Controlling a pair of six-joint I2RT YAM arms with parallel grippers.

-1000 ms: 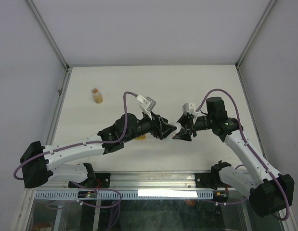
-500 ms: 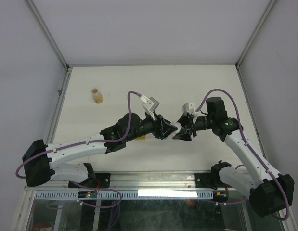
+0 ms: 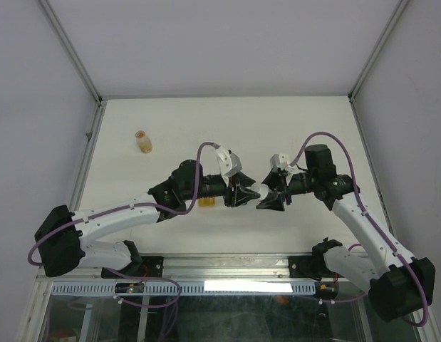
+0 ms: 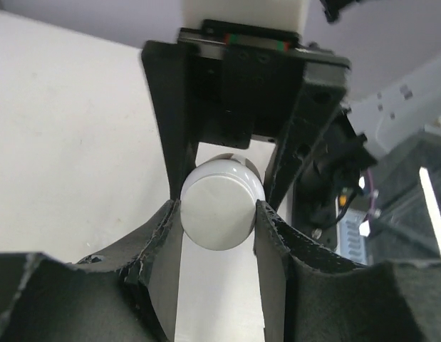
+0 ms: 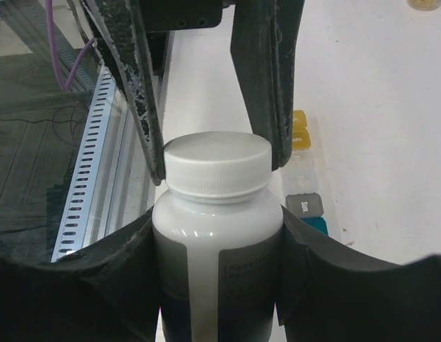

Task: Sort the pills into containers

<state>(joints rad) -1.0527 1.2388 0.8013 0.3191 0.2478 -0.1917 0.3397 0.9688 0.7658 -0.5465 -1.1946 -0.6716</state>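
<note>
A white pill bottle with a white screw cap is held level above the table between both arms. My right gripper is shut on the bottle's body. My left gripper faces it, and its fingers press both sides of the cap. The containers lie on the table below: yellow compartments at the far end, clear ones, a grey lid marked "Sun." and a teal one. In the top view only their yellow end shows under the left arm.
A small amber vial stands at the back left of the table. The table's near edge with a slotted metal rail runs close beside the bottle. White walls enclose the table on three sides.
My left gripper has turned at the wrist and closed, and its fingers now sit on the cap. The right arm and bottle have stayed in place.
</note>
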